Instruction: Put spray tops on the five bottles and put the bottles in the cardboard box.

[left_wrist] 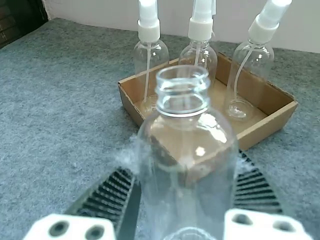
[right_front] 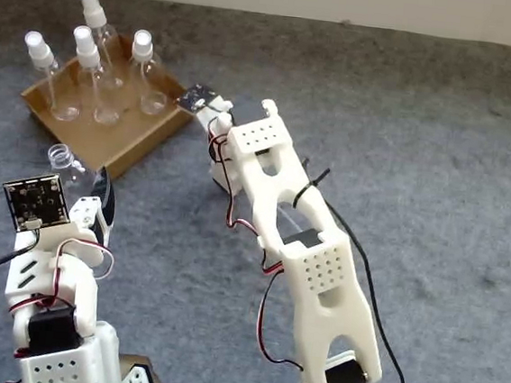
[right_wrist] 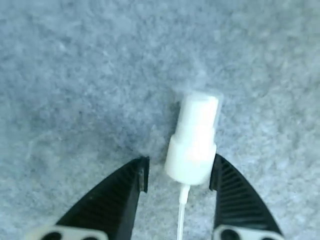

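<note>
A clear bottle (left_wrist: 184,150) with an open neck and no top stands upright between the ribbed black fingers (left_wrist: 107,192) of my left gripper (left_wrist: 182,190), which is shut on it. From above, this bottle (right_front: 64,162) and the left gripper (right_front: 82,189) sit just in front of the cardboard box (right_front: 142,149). A white spray top (right_wrist: 194,142) with its thin tube lies on the carpet. My right gripper (right_wrist: 180,165) is open around it, one finger touching it, the other a little apart. The right arm (right_front: 278,194) stretches toward the box's right corner.
The cardboard box (left_wrist: 265,127) holds several clear bottles fitted with white spray tops (right_front: 88,49), standing upright. Grey carpet (right_front: 443,128) covers the table, open to the right of the right arm. A pale wall runs along the far edge.
</note>
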